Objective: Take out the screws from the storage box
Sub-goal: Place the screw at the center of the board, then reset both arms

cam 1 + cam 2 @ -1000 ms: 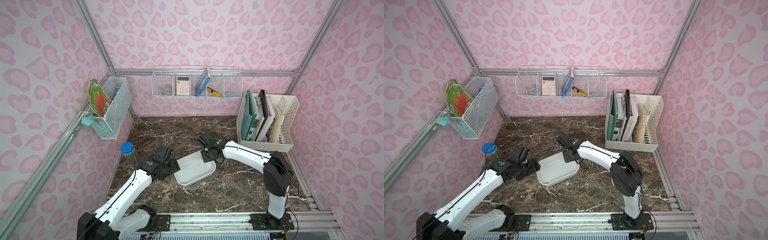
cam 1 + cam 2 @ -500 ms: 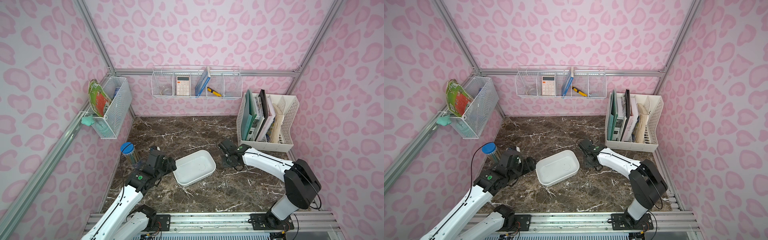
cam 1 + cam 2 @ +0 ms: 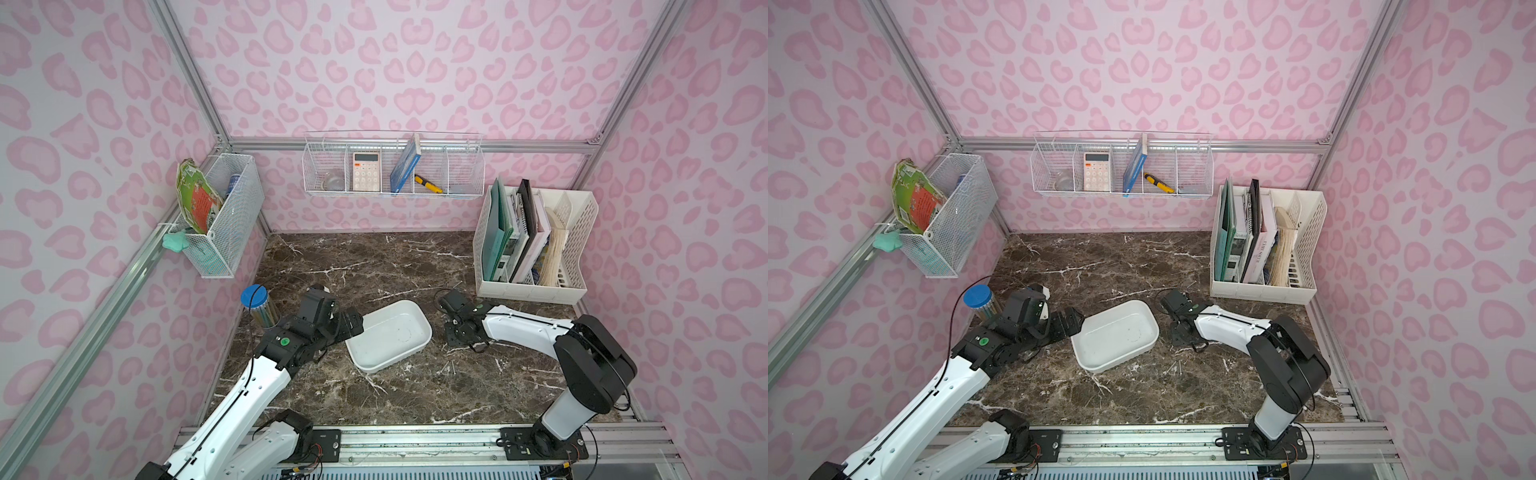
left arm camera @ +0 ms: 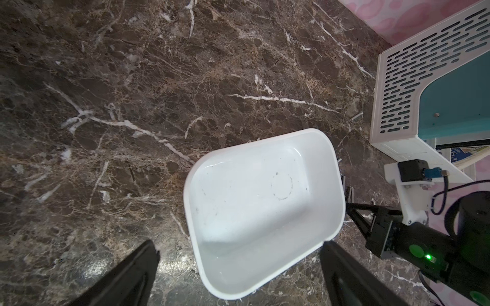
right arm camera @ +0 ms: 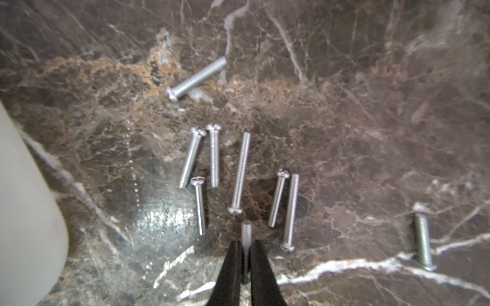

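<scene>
a white file organizer stands on the marble table, a blue-lidded jar well apart.

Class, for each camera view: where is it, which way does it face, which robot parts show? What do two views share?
Top views: high behind the robot, looking down over the marble table; left arm and right arm show.
Left wrist: on the left arm, looking down at the storage box; open left gripper and the right arm show.
Right wrist: on the right arm, close above the screws; right gripper flanks one screw.
Shared: both wrist views catch the storage box.
</scene>
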Controlling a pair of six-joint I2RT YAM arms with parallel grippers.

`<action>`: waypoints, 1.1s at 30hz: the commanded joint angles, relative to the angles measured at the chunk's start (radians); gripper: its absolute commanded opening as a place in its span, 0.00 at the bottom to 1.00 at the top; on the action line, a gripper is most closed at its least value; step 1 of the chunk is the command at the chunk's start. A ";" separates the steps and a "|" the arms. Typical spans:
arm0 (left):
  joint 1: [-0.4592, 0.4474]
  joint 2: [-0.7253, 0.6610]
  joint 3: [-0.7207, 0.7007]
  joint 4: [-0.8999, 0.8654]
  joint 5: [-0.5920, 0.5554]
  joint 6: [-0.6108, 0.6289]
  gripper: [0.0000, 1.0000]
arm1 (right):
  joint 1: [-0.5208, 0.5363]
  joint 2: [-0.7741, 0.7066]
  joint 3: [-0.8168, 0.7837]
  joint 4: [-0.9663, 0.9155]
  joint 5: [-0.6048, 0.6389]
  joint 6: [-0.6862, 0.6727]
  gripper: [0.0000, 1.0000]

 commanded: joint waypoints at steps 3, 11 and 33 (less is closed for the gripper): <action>0.002 0.029 0.063 -0.033 -0.009 0.070 0.99 | -0.001 -0.022 -0.001 0.021 -0.021 -0.001 0.20; 0.004 0.041 0.147 -0.030 -0.223 0.197 0.99 | 0.004 -0.203 0.028 0.027 0.017 -0.033 0.19; 0.382 0.285 -0.105 0.637 -0.345 0.474 0.99 | -0.217 -1.027 -0.833 1.341 0.518 -0.591 0.91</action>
